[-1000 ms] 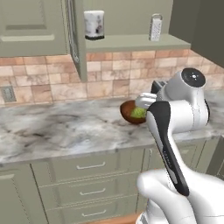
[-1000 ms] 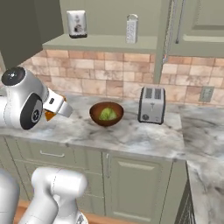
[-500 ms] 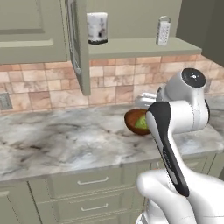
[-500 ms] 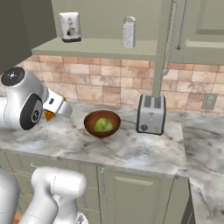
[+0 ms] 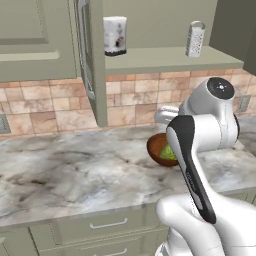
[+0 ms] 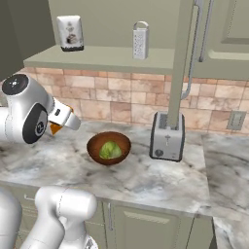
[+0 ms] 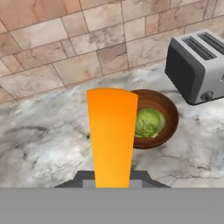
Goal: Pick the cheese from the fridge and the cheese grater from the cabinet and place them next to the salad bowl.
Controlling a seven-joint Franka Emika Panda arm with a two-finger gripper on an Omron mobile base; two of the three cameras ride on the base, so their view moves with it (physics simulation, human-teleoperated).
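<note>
My gripper [image 7: 112, 178] is shut on the cheese [image 7: 112, 135], an orange wedge that sticks out ahead of the fingers. It hangs over the marble counter, just left of the salad bowl [image 7: 162, 114] with its ball of lettuce [image 7: 148, 122]. From the right base view, the gripper [image 6: 73, 122] and a bit of cheese [image 6: 55, 129] are left of the salad bowl [image 6: 109, 147]. The cheese grater [image 6: 140, 40] stands upright on the shelf of the open cabinet [image 6: 112, 59], also seen as cheese grater [image 5: 195, 39]. The fridge is out of view.
A silver toaster [image 6: 167, 136] stands right of the bowl. A white canister [image 5: 115, 35] sits on the cabinet shelf left of the grater. The open cabinet door [image 5: 94, 65] juts out edge-on above the counter [image 5: 75, 170]. Drawers run below the counter.
The whole scene has shifted and grown in both base views, so the base has moved closer to the counter. The arm keeps its pose with the cheese held.
</note>
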